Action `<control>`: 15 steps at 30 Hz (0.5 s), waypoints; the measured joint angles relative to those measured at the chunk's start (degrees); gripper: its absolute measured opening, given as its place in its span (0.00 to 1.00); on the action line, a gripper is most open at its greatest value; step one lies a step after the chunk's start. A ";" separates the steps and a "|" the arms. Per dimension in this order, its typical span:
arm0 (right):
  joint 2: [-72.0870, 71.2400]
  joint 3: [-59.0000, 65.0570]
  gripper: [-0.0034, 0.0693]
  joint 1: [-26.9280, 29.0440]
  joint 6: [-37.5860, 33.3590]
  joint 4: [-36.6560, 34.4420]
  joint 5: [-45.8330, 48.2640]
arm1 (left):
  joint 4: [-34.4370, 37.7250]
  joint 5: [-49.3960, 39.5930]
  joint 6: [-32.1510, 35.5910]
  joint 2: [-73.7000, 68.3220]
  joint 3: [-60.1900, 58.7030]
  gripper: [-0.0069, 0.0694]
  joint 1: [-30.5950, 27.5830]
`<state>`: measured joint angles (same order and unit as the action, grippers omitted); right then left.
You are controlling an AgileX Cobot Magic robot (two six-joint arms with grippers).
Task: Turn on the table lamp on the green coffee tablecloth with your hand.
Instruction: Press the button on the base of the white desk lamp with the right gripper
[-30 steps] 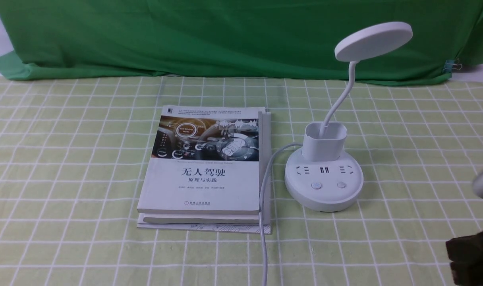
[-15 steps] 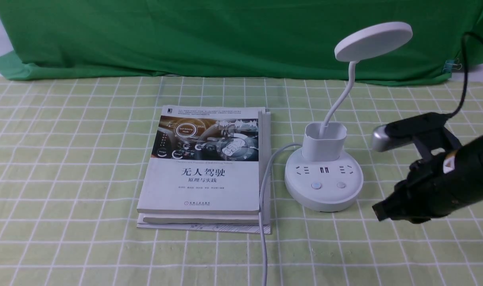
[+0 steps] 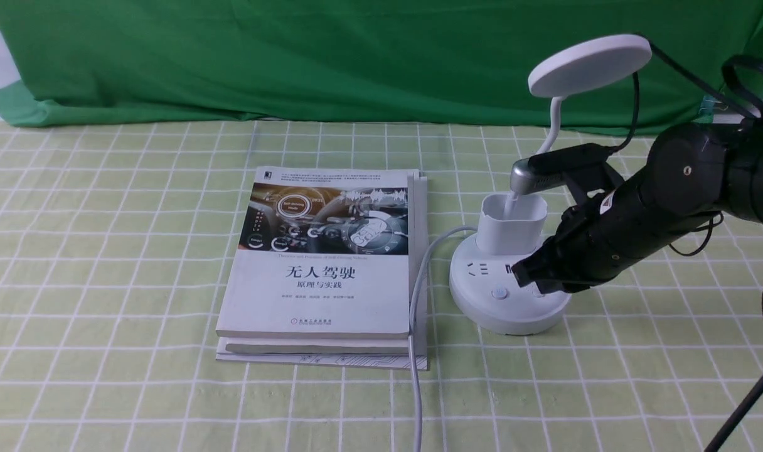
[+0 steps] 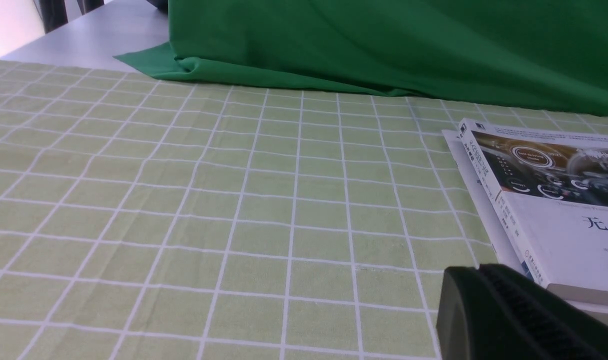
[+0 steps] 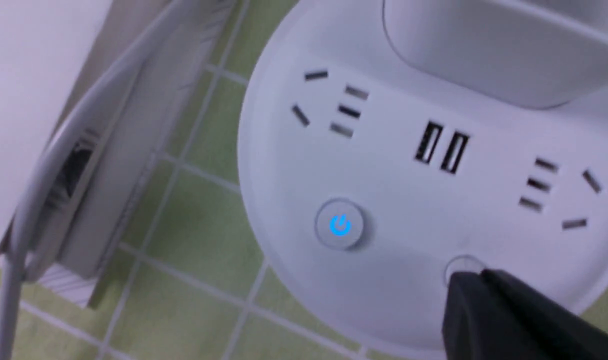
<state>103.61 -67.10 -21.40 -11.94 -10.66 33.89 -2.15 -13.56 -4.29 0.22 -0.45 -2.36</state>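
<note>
Front view: the table lamp (image 3: 510,235) stands on the green coffee tablecloth (image 3: 105,251), right of centre, just beside a stack of books (image 3: 322,270). Its flat disc head (image 3: 590,64) is tilted and sits atop a thin curved neck (image 3: 552,125). The neck runs down into the cup holder (image 3: 510,226) on the round base (image 3: 488,307). A white cord (image 3: 419,301) leaves the base and runs along the books' edge. The right gripper (image 3: 524,273) reaches in from the right, its tip over the base's right half. Its fingers read as one dark wedge – pressed together, clamping nothing.

Left wrist view: the left gripper (image 4: 524,315) shows only as a black ribbed corner near the books – it is shut.

Right wrist view: the base carries two sockets, twin USB ports (image 5: 441,147) and a button lit blue (image 5: 339,226). A black fingertip (image 5: 489,305) sits on the second button (image 5: 461,265). The cup's inside is hidden here.
</note>
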 joint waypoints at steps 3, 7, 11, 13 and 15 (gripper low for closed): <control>1.34 -0.35 0.09 0.42 0.00 0.00 -1.73 | 0.00 0.00 0.00 0.00 0.00 0.09 0.00; 1.83 -0.68 0.09 0.86 0.00 0.00 -2.76 | 0.00 0.00 0.00 0.00 0.00 0.09 0.00; 2.36 -1.15 0.09 0.86 0.00 0.00 -2.81 | 0.00 0.00 0.00 0.00 0.00 0.09 0.00; 3.17 -1.15 0.09 0.86 0.00 0.00 -2.75 | 0.00 0.00 0.00 0.00 0.00 0.09 0.00; 4.00 -1.33 0.09 0.86 0.00 -0.06 -3.31 | 0.00 0.00 0.00 0.00 0.00 0.09 0.00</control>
<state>107.61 -68.43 -20.54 -11.94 -10.72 30.58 -2.15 -13.56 -4.29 0.22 -0.45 -2.36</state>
